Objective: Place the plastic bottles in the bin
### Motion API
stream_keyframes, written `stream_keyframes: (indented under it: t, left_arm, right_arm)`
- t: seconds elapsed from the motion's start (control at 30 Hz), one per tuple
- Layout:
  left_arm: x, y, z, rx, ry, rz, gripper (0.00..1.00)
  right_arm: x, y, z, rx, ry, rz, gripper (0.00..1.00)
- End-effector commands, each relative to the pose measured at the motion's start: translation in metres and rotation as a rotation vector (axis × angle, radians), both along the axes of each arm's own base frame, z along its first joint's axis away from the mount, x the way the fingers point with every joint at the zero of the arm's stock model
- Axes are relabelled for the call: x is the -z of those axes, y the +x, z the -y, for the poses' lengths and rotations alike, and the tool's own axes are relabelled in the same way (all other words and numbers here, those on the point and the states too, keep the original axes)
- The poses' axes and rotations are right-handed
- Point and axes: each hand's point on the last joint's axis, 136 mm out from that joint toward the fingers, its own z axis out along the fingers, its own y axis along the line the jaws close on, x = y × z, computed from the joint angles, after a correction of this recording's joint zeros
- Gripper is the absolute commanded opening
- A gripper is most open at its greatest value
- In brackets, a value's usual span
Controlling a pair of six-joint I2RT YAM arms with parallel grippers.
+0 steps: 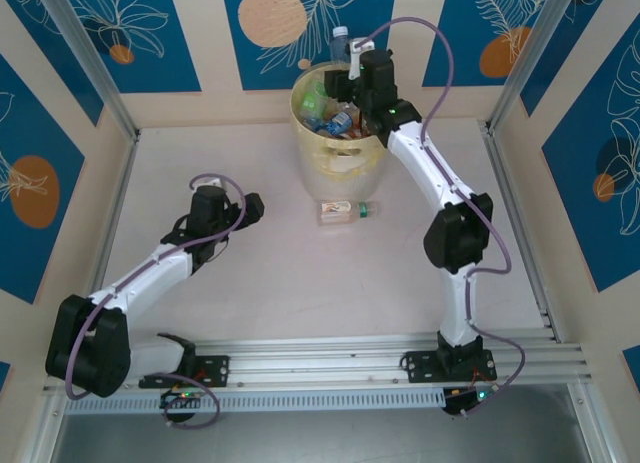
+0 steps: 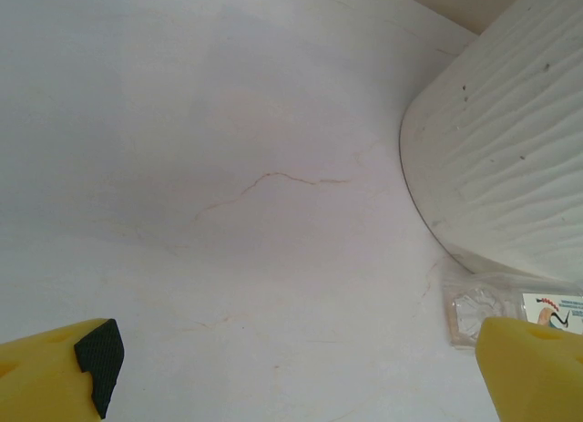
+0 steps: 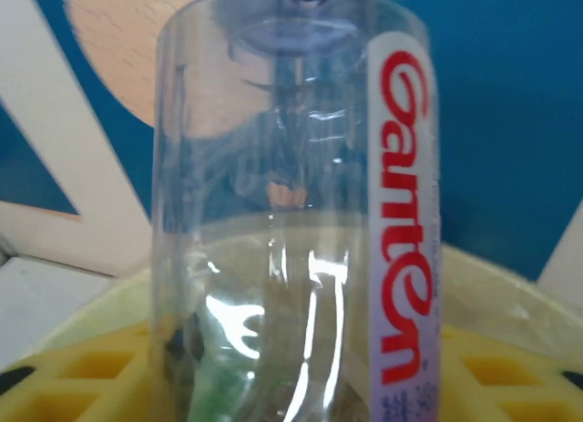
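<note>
bottle (image 3: 291,212) is sitting in right tool (image 1: 345,68) over bin (image 1: 335,163), can't tell if clamped; left tool (image 2: 296,376) is hovering open over desk (image 2: 228,167).

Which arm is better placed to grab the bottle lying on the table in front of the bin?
Left. The left pincer is open near the table bottle; the right pincer is up over the bin with another bottle between its fingers.
</note>
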Motion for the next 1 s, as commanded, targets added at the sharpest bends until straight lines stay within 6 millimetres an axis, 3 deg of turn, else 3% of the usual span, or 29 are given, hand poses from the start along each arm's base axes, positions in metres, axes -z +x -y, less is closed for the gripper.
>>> stream_keyframes:
  t: [0.0, 0.13, 0.3, 0.47, 0.63, 0.73, 0.87, 0.97]
  left_arm:
    - [-0.001, 0.0, -0.01, -0.023, 0.029, 0.019, 1.0]
    - [0.001, 0.002, -0.01, -0.023, 0.029, 0.018, 1.0]
    - [0.002, 0.007, 0.004, 0.042, -0.002, 0.023, 1.0]
    - [-0.004, 0.012, 0.05, 0.265, -0.005, 0.038, 1.0]
    - [-0.007, 0.012, 0.088, 0.419, -0.003, 0.099, 1.0]
    - [-0.003, 0.01, 0.11, 0.505, 0.043, 0.157, 1.0]
    - [0.004, 0.011, 0.14, 0.62, 0.103, 0.272, 1.0]
    - [0.007, 0.017, 0.161, 0.697, 0.103, 0.326, 1.0]
  right_arm:
    - [-0.012, -0.01, 0.01, 0.08, 0.011, -0.051, 0.77]
    - [-0.032, -0.026, 0.007, 0.065, -0.002, -0.007, 0.85]
    - [-0.046, -0.042, 0.01, 0.035, 0.011, 0.03, 0.86]
    - [-0.032, -0.054, 0.001, -0.087, 0.071, -0.029, 0.86]
    - [0.016, -0.044, -0.002, -0.134, 0.082, -0.181, 0.86]
    - [0.033, -0.046, -0.009, -0.18, 0.099, -0.245, 0.86]
    - [0.028, -0.058, -0.022, -0.28, 0.117, -0.255, 0.86]
    - [0.013, -0.072, -0.027, -0.343, 0.125, -0.239, 0.86]
